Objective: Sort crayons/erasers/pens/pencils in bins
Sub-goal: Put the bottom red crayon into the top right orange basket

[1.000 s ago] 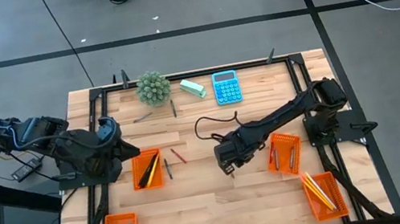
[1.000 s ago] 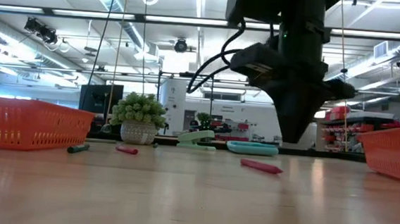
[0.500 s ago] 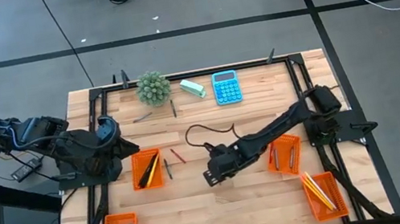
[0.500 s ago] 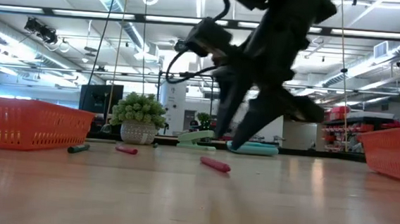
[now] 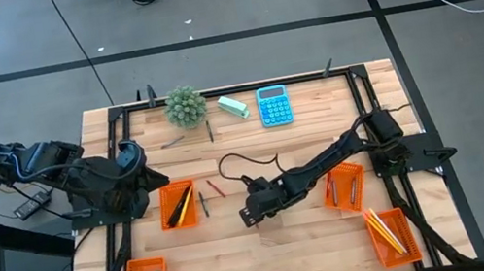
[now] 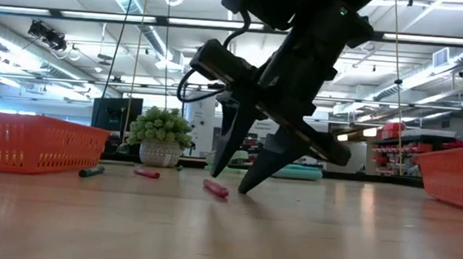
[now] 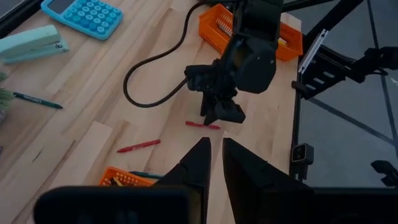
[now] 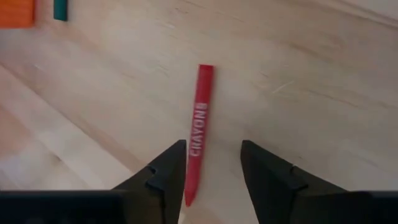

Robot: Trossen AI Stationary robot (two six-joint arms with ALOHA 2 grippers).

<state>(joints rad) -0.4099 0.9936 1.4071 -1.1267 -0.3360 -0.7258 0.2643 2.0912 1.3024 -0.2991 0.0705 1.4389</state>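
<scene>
Since a second ago my right gripper (image 5: 248,217) has swept from beside the right-hand bin (image 5: 344,185) toward the table's middle and come down low, spreading its fingers (image 8: 166,169) from nearly shut to well apart. They grip nothing. On the wood lies a red crayon (image 8: 198,133), its near end reaching between my fingertips; seen from table height it lies just at the tips (image 6: 216,188). From that crayon, a second crayon (image 5: 215,188) lies around ten o'clock, near the bin (image 5: 178,205) holding pencils (image 5: 184,206). My left gripper (image 7: 214,163) waits at the table's nine o'clock edge, fingers nearly together, holding nothing.
</scene>
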